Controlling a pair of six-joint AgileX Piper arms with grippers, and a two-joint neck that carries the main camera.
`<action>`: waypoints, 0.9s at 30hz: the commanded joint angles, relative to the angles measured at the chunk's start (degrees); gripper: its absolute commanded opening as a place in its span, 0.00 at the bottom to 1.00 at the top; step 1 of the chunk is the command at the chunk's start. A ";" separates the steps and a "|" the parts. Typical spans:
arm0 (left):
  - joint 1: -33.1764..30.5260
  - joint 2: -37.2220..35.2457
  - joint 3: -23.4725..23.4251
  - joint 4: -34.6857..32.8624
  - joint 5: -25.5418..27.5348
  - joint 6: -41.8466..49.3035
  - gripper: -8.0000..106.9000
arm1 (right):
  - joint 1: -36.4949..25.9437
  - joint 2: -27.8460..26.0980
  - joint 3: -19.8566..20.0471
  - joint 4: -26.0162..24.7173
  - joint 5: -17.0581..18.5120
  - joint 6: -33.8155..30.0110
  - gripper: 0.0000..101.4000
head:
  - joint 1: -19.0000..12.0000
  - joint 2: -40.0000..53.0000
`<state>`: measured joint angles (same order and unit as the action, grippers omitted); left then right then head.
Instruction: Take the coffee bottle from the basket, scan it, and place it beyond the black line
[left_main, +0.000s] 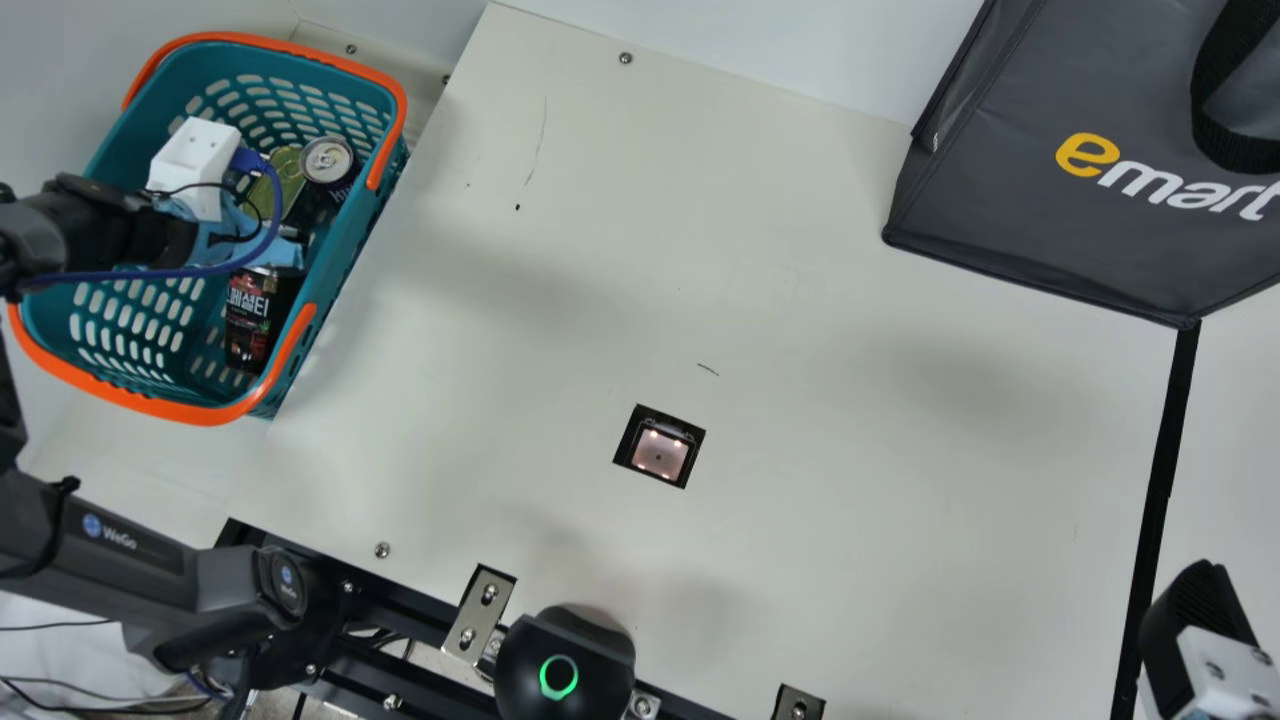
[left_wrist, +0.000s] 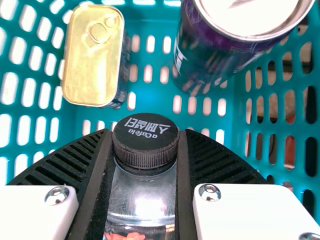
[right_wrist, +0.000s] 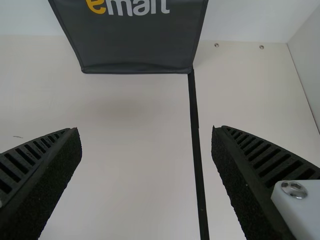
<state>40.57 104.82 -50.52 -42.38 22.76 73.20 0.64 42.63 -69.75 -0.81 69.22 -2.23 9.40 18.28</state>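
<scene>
Step in hand: removal of the coffee bottle from the teal basket. The bottle is inside the basket, its black cap between the ribbed fingers of the left pincer. Both fingers bear on the cap and neck; the grasp is judged to be made. Whether the base is clear of the basket floor cannot be told.

Contents noted beside the bottle: a purple drink can and a gold-lidded tin. Either could be knocked during the lift.

The right pincer is released, its fingers spread and holding nothing, above the tabletop by the black line. A dark shopping bag stands at one end of that line.

Next move required: a straight lift, high enough to clear the orange-edged rim, then carriage to the scanner window set in the tabletop. The code must be turned to face the glass; its position on the bottle cannot be established. Smooth sides and a hold confined to the top may let the bottle swing or slip. Scanning and placement beyond the line are outstanding.
</scene>
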 joint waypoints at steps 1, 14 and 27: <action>0.31 -1.34 0.26 0.44 0.61 -0.65 0.16 | 0.00 0.00 0.00 0.00 0.00 0.00 0.90 | -1.48 0.14; 3.07 -9.55 1.83 3.53 5.10 -4.74 0.16 | 0.00 0.00 0.00 0.00 0.00 0.00 0.90 | -1.48 0.14; 6.16 -15.98 3.35 5.35 9.03 -6.99 0.16 | 0.00 0.00 0.00 0.00 0.00 0.00 0.90 | -1.48 0.14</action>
<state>46.60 89.17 -47.16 -37.10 31.67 66.48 0.64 42.63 -69.75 -0.81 69.22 -2.23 9.40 18.28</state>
